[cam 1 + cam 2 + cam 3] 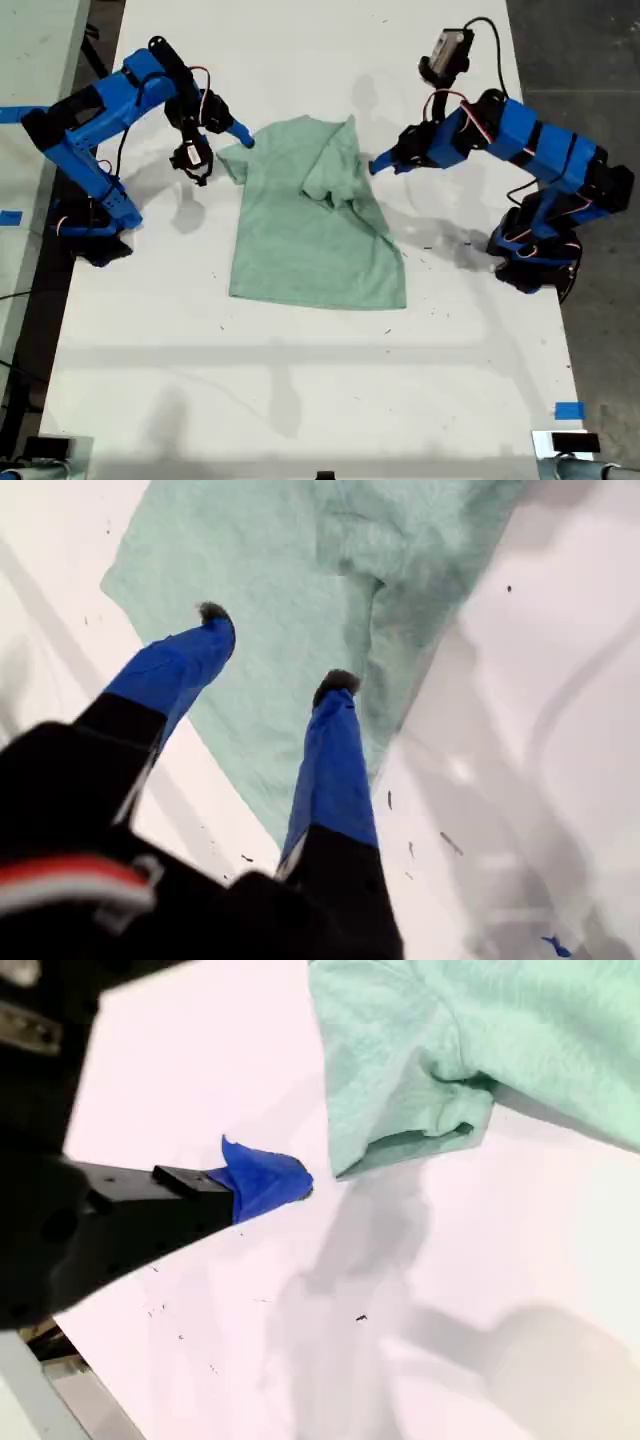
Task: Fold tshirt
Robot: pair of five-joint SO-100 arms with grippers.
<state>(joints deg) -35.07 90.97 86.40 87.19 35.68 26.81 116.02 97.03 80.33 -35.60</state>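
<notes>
The pale mint-green tshirt (300, 230) lies flat on the white table (300, 380), neck toward the far edge. Its side on the exterior view's right is folded in over the body, while the sleeve (230, 160) on the exterior view's left is spread out. My first gripper (277, 648) is open and hovers over that sleeve and shoulder (270, 590), holding nothing; it belongs to the arm on the exterior view's left (240, 136). My second gripper (300, 1182) shows one blue tip with no gap, just off the folded edge (400, 1145), on the exterior view's right (374, 167).
Both arm bases stand at the table's sides, one on the exterior view's left (95, 235) and one on its right (535, 260). A blue tape mark (568, 410) sits near the front corner on the exterior view's right. Dark floor lies beyond that side.
</notes>
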